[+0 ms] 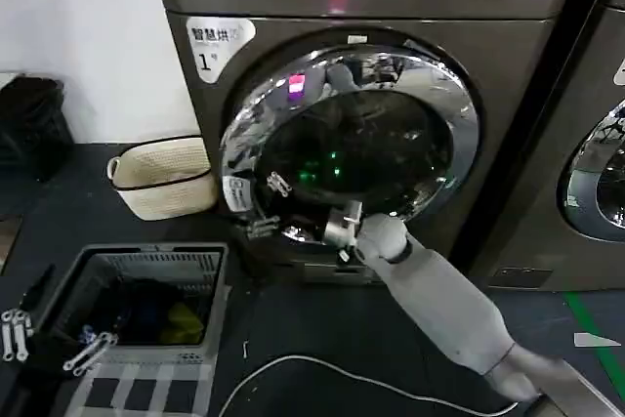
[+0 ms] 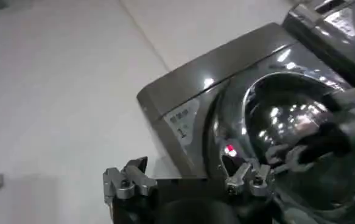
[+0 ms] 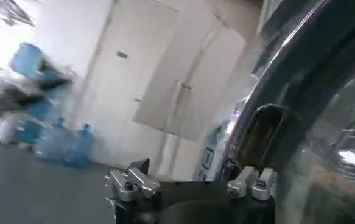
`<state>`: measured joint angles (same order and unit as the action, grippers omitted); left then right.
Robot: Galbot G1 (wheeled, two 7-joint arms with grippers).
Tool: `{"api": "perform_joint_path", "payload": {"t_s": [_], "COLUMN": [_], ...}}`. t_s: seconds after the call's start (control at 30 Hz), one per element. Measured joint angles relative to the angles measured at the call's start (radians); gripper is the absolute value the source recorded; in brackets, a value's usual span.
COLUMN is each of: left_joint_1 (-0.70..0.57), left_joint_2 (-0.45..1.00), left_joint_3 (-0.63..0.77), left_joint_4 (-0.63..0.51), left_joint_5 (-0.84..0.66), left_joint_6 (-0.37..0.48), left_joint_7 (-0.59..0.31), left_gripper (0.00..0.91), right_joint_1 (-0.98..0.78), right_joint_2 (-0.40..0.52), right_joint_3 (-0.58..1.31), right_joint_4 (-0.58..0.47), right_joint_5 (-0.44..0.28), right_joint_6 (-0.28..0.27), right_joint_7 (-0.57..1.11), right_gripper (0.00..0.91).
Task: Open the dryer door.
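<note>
Clearly the step in hand is the reach for the door's edge. In the head view the dryer door (image 1: pixel 352 139) sits on the front of the bronze-grey machine with the white "1" sticker (image 1: pixel 217 44), and its chrome ring appears flush with the machine front, so I judge the door not yet opened. The right arm stretches up from the lower right, and the right gripper (image 1: pixel 278 204) is at the lower left part of the chrome ring, touching it or just beside it (I cannot tell which). In the right wrist view the right gripper (image 3: pixel 192 182) has its two fingers spread wide, with nothing between them, and the curved rim of the door is just beside one finger.

The left gripper (image 2: pixel 189 181) looks at the machine from farther off, on the sticker side; its fingers also stand wide apart and hold nothing.

For the next move, I think the right gripper must bring one finger behind the rim, or close on the rim, and then pull outward along the arc of the hinge. A straight pull could make the finger slip off the smooth chrome.
</note>
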<state>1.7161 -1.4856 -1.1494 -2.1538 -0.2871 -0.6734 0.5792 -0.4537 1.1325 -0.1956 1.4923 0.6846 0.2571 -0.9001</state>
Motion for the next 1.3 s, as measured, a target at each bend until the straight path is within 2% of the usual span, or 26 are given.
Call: {"api": "perform_joint_path", "payload": {"t_s": [0.23, 0.5, 0.93, 1.1, 1.3], "left_joint_1": [-0.069, -0.159, -0.411, -0.5, -0.577], "left_joint_2": [0.069, 0.146, 0.262, 0.293, 0.314], "left_joint_3": [0.038, 0.096, 0.282, 0.376, 0.496], "left_joint_4": [0.072, 0.116, 0.235, 0.296, 0.345], "left_joint_5": [0.008, 0.021, 0.091, 0.117, 0.126], "left_joint_6": [0.044, 0.169, 0.284, 0.303, 0.308], "left_joint_7": [-0.011, -0.075, -0.113, -0.108, -0.085], "left_gripper": [0.907, 0.907, 0.907, 0.907, 0.907], "right_joint_1": [-0.036, -0.087, -0.262, -0.372, -0.549], "right_joint_2": [-0.074, -0.165, -0.314, -0.365, -0.38], "right_joint_3": [0.031, 0.082, 0.26, 0.39, 0.599], "right_joint_4": [0.065, 0.143, 0.271, 0.311, 0.35], "right_joint_5": [0.089, 0.157, 0.178, 0.181, 0.183], "right_joint_6": [-0.006, -0.028, -0.039, -0.035, -0.021], "right_joint_7": [-0.159, -0.338, -0.512, -0.529, -0.548], "right_gripper": [0.907, 0.907, 0.907, 0.907, 0.907]}}
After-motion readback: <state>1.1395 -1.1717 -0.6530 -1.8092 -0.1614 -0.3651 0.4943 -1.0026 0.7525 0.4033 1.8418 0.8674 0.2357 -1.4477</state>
